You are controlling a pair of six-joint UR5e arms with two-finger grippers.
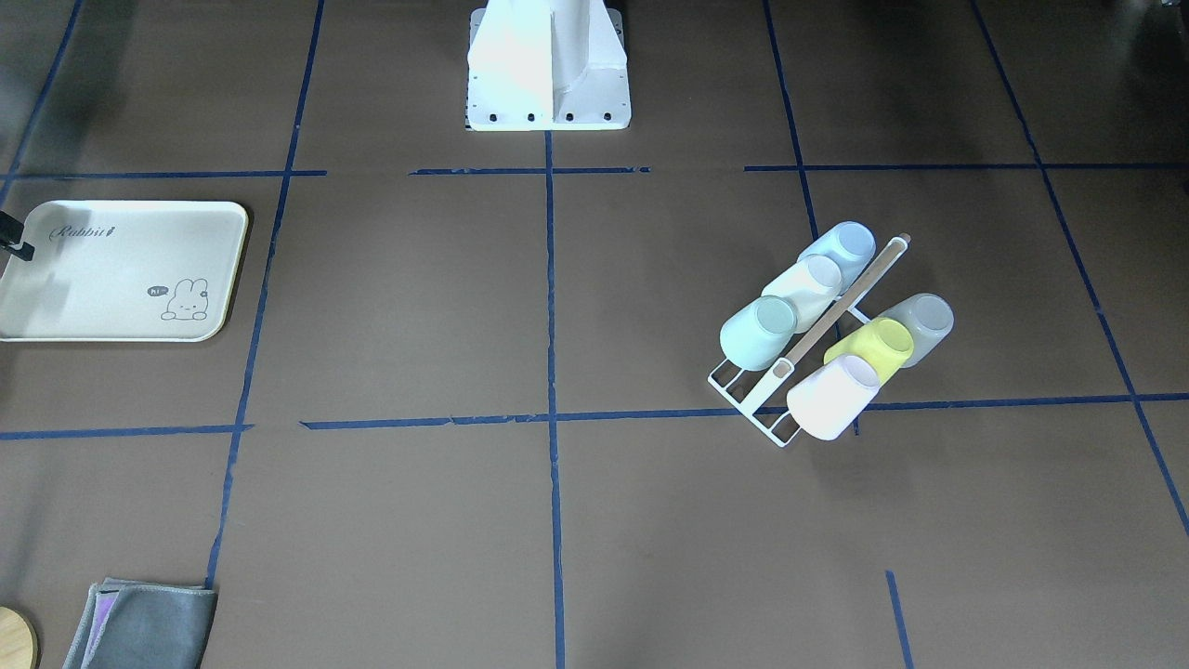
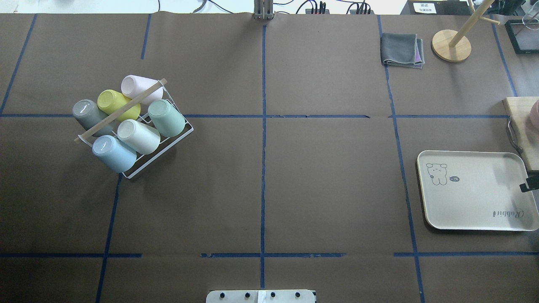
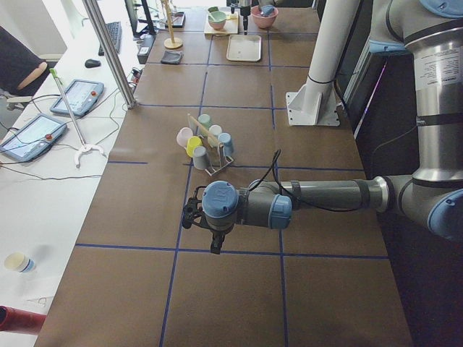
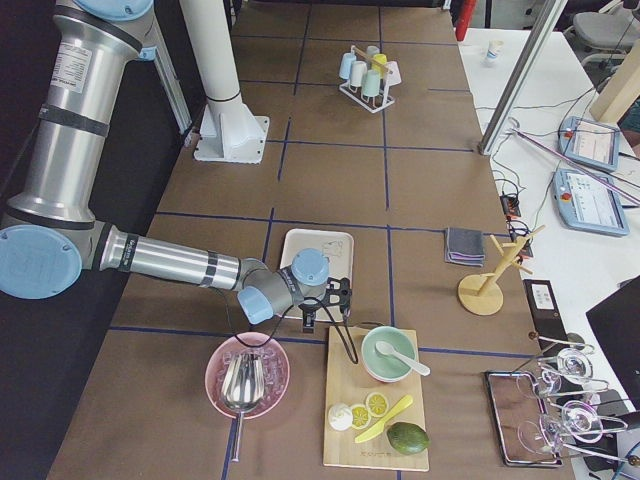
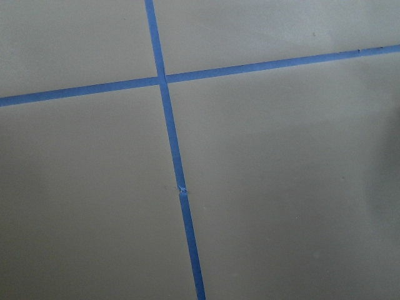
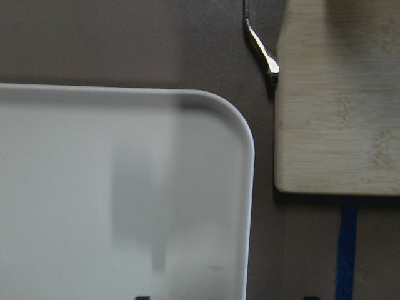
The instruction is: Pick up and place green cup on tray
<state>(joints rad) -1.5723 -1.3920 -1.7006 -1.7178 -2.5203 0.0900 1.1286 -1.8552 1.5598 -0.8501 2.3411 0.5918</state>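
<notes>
The brown-papered bench (image 2: pixel 320 176) fills the overhead view, yet only the right arm's tip appears there. Only the side views show more of them. The left arm (image 3: pixel 325 194) reaches low across the bench, its end effector (image 3: pixel 197 217) hanging above a blue tape line. That end effector is released, though the left wrist view shows only paper and crossing tape. The right arm (image 4: pixel 170 260) is seen whole from the right end of the bench. Its end effector (image 4: pixel 330 300) is over the near edge of the tray (image 4: pixel 318 248). The overhead view catches just a black sliver of it at the tray's 3 o'clock rim, and it is open, though I cannot tell whether it is closing.

In the overhead view the cream tray (image 2: pixel 476 210) lies at the bench's 3 to 4 o'clock. The right wrist view adds one of its rounded corners close beside a wooden board (image 6: pixel 340 106).

The white wire cup rack (image 2: pixel 185 131) stands at 9 to 10 o'clock, well apart from the tray. The green cup (image 2: pixel 166 118) rests tilted on it, base up, at the 1 o'clock end of its row. It touches the cream cup (image 2: pixel 139 136), and the pale blue cup (image 2: pixel 113 153) comes after that. The front-facing view shows the green cup (image 1: pixel 757 333) at the opposite end of the same row.
</notes>
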